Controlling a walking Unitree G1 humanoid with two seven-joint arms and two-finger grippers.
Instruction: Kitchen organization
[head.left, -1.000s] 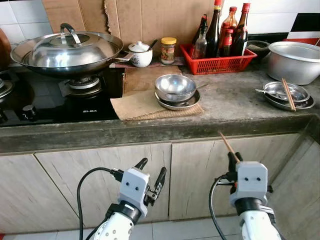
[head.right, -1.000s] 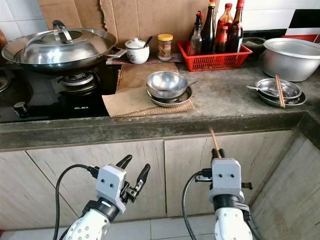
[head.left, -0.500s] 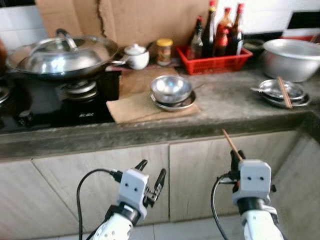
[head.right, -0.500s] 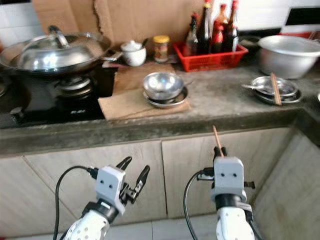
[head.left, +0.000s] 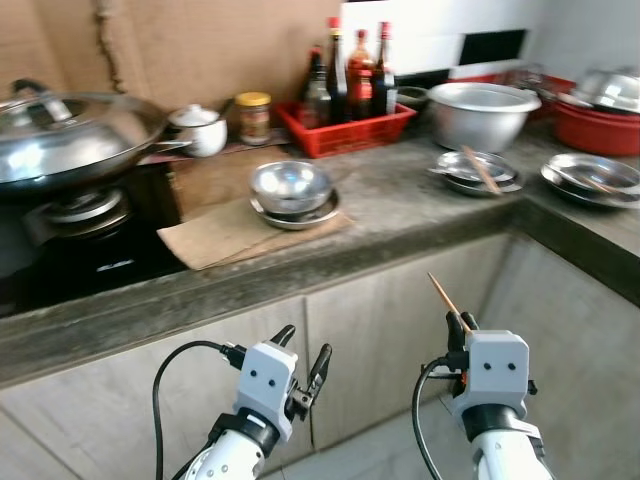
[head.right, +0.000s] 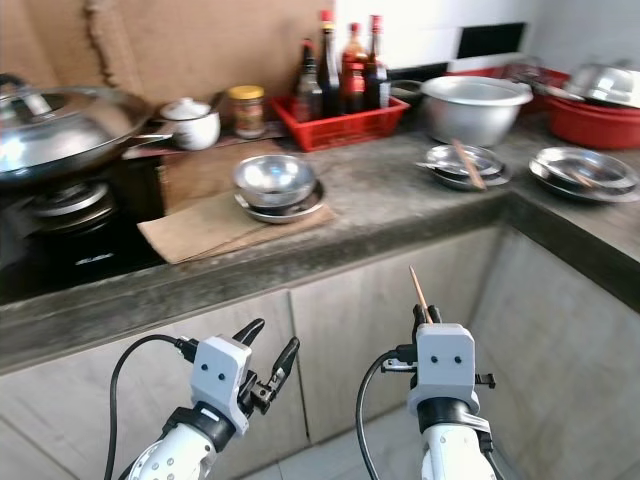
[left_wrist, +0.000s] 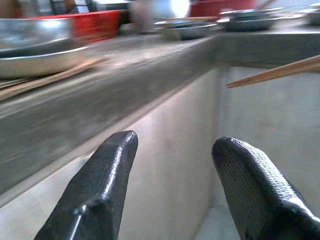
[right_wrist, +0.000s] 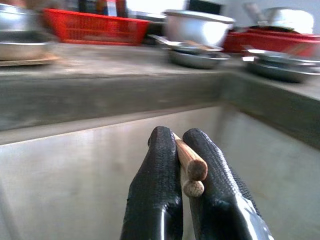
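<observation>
Illumination is even and moderately bright, with no hard shadows. Both head views are softened by motion blur across the countertop (head.left: 420, 215). Specular glare shows on the steel bowl (head.left: 290, 185) and wok lid (head.left: 60, 125). In the wrist views, the background beyond the jaws is smeared and overexposed, while the black fingers (left_wrist: 100, 195) stay sharp.

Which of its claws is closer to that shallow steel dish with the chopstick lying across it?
Right. The right gripper, shut on wooden chopsticks, sits almost below the shallow steel dish; the left gripper, open, hangs farther left, under the round steel bowl.
</observation>
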